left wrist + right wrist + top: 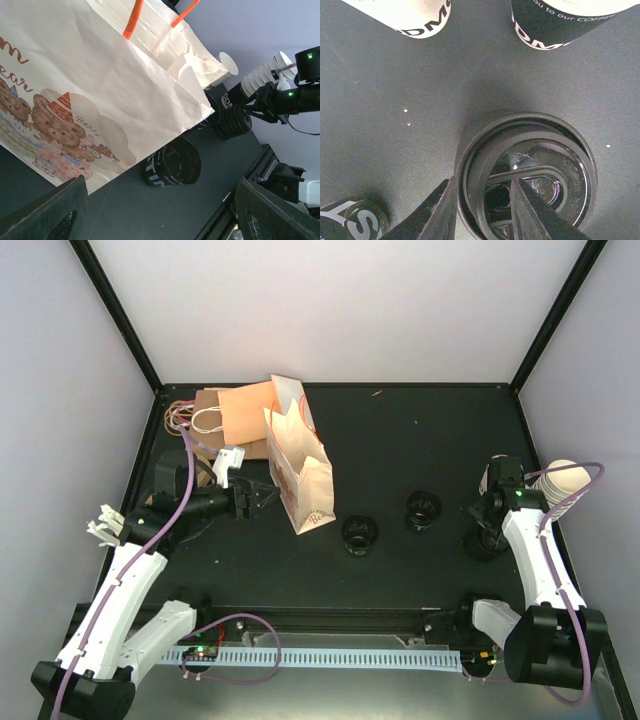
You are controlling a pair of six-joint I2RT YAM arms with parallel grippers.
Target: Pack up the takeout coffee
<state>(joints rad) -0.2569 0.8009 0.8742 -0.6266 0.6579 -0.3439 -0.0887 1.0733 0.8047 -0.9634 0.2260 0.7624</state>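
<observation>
While left gripper (265, 494) hangs open with nothing held, just beside the bear-print bag (300, 485), that bag stands mouth-up on the counter (420, 440) with a flat brown bag (235, 415) behind it. Right of the bag are two open black cups, neither touched. At far right, right gripper (484, 182) points down at a stack of dark lids, one finger outside its wall and one inside the rim. The gap is narrow, and I can't tell if it pinches or just straddles. Just past that sits the coffee cup (415, 17), cream paper with dark print. It looks upright on the counter, next to a black-sleeved cup (555, 25). A cream cup stack (560, 480) leans at the right edge. Handling guess: the coffee cup is light and thin-walled, dents if squeezed hard, tips easily if empty and could slosh if full. The paper is matte, so it shouldn't slip. The best hold is probably across the body below the rim with a gentle squeeze, or a pinch on the rim wall. The coffee cup is near right gripper but apart from it, ahead and to the left of the fingers in the wrist view, not between them. It is well apart from left gripper, with the bag between.
</observation>
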